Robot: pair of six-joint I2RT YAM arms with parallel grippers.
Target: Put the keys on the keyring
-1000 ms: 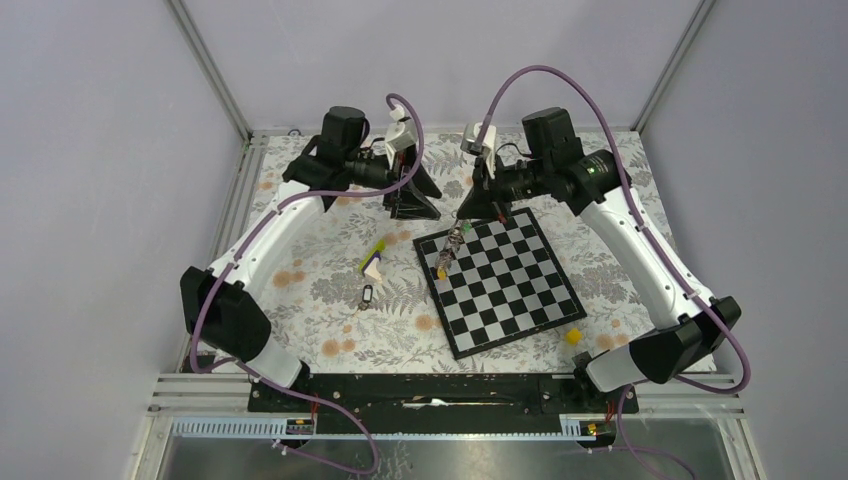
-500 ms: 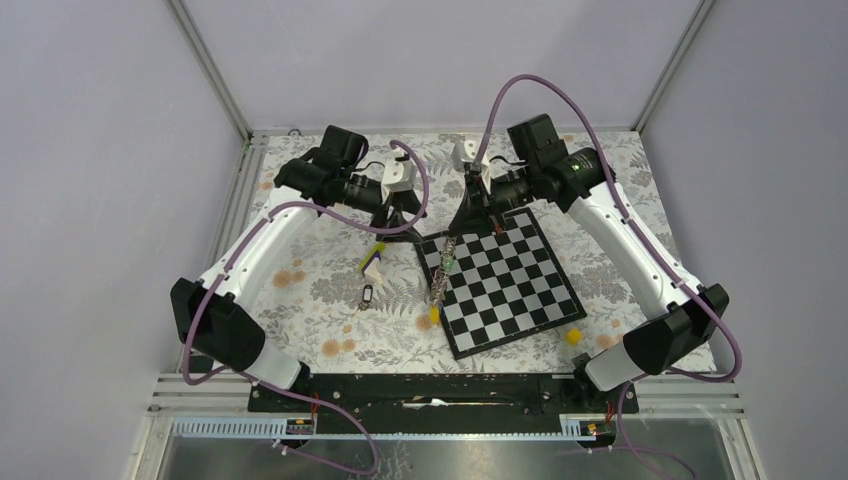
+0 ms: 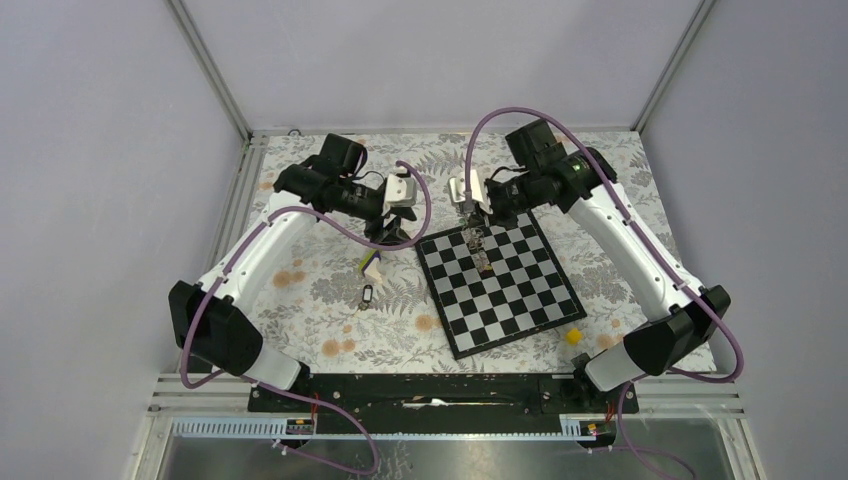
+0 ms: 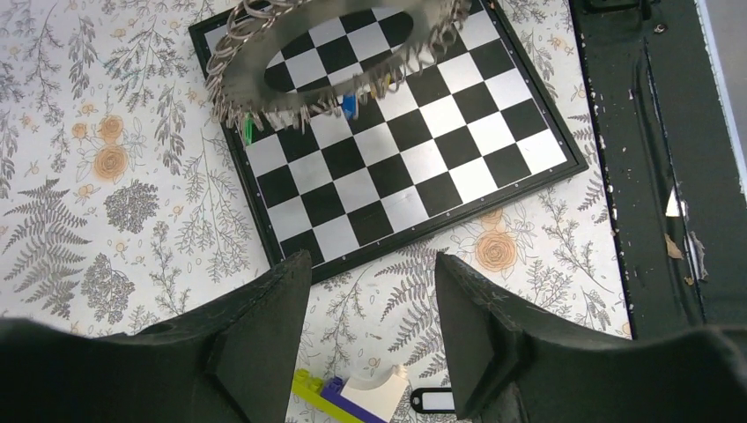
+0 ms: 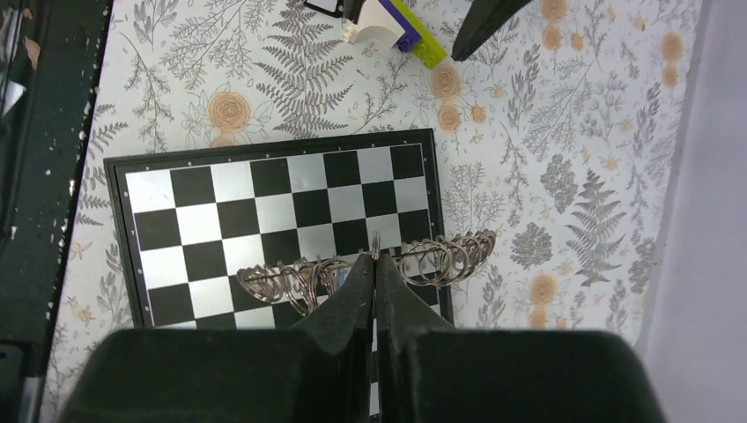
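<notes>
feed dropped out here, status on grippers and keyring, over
Right fingers shut on the keyring, held over the chessboard. Left fingers open, empty. Black key on the table near the wedge block.

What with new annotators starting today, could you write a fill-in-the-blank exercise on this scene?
1. The right gripper is shut on the ____.
2. The left gripper stands ____, holding nothing.
3. The black key lies on the floral cloth, off the ____.
Missing words: keyring; open; chessboard.
</notes>
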